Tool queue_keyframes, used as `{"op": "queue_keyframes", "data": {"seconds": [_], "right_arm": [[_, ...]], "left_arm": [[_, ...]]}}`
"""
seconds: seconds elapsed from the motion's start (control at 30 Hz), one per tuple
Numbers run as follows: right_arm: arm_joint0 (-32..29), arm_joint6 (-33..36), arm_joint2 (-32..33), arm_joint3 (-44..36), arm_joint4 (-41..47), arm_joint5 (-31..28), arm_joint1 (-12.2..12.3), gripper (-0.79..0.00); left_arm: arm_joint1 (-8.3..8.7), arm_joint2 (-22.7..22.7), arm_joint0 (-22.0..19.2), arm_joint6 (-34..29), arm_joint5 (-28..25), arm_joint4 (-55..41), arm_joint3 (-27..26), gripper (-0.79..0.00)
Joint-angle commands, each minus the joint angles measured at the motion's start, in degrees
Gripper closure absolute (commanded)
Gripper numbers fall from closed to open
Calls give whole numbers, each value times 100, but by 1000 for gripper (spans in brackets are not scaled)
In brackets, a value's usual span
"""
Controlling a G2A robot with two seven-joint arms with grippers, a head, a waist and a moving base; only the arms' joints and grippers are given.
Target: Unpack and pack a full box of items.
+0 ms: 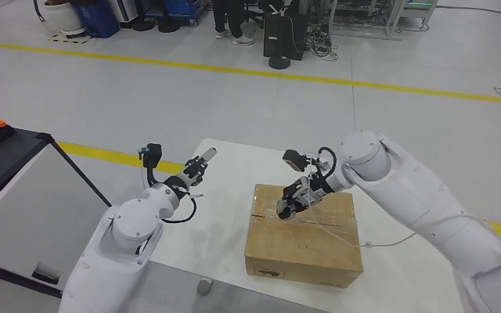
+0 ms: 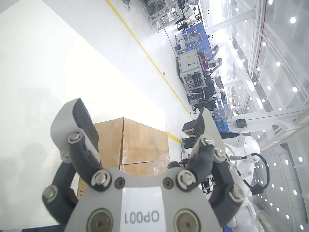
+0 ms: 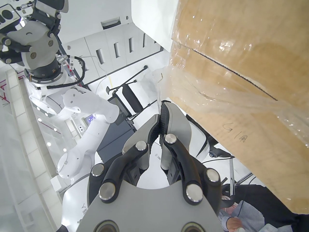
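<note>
Right wrist view puts me close to the right gripper (image 3: 161,113). Its two fingers are pressed flat together right at the edge of the box (image 3: 241,49). A loose end of clear tape (image 3: 160,83) sticks off that edge and runs down to the fingertips, so I think the gripper is pinching the tape. That makes sense to me. The tape holds the two top flaps shut, and you can see the thin dark crack (image 3: 229,71) between the flaps under it. The tape has to come off before anything can come out, so the job looks to be right at its start.

From above, the closed box lies flat on the white table (image 1: 227,235), more on the right arm's side. The right gripper is at the top edge that faces the other arm.

The left gripper (image 2: 141,108) has its fingers wide apart and holds nothing. It hangs over bare table, well apart from the box, and points past it, to the far side of the table. I guess it is there to be out of the way of the pull, yet near enough to hold the box down or lift a flap.

A thin white cable (image 1: 366,244) from the right arm droops across the box top and could catch on a flap. The tape looks wrinkly and stuck hard along the crack, so it may tear, or the box may slide. A dark cart (image 1: 23,172) stands right beside the left arm
</note>
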Motion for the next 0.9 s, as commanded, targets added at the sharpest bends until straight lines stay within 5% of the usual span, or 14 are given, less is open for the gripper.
{"op": "queue_keyframes", "data": {"seconds": [0.0, 0.37, 0.87], "right_arm": [[158, 48, -213, 266, 17, -50, -174, 0], [801, 219, -1153, 1512, -4, -221, -1147, 0], [1092, 238, -1402, 2567, -158, -240, -2191, 0]], "left_arm": [[0, 0, 0, 0, 0, 0, 0, -785], [0, 0, 0, 0, 0, 0, 0, -785], [0, 0, 0, 0, 0, 0, 0, -785]]}}
